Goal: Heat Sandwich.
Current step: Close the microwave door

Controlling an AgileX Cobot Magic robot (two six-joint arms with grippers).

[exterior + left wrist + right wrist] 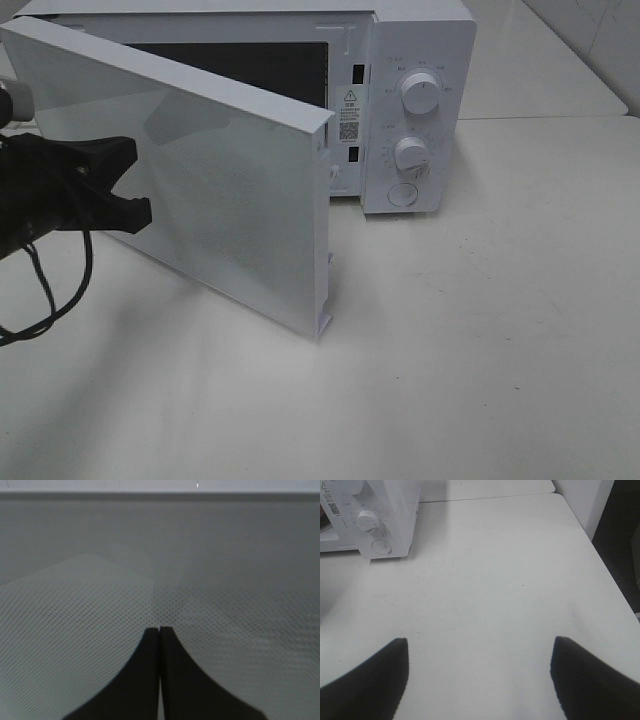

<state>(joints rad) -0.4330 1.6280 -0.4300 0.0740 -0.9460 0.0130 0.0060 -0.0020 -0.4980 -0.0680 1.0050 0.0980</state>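
The right pincer (480, 641) hangs released and empty over the matte white counter (510, 570), well apart from the oven, I think to keep out of the way. The left pincer (160, 630) is clenched on nothing, black tips pointing close at the glossy, dotted door (220, 170), probably for pushing it closed. Behind stands the boxy white microwave (420, 40) with round knobs (420, 93). The sandwich is not visible; presumably inside.

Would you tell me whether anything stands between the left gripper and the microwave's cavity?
Yes: the half-open door stands between the shut left gripper and the cavity. No sandwich is in view.
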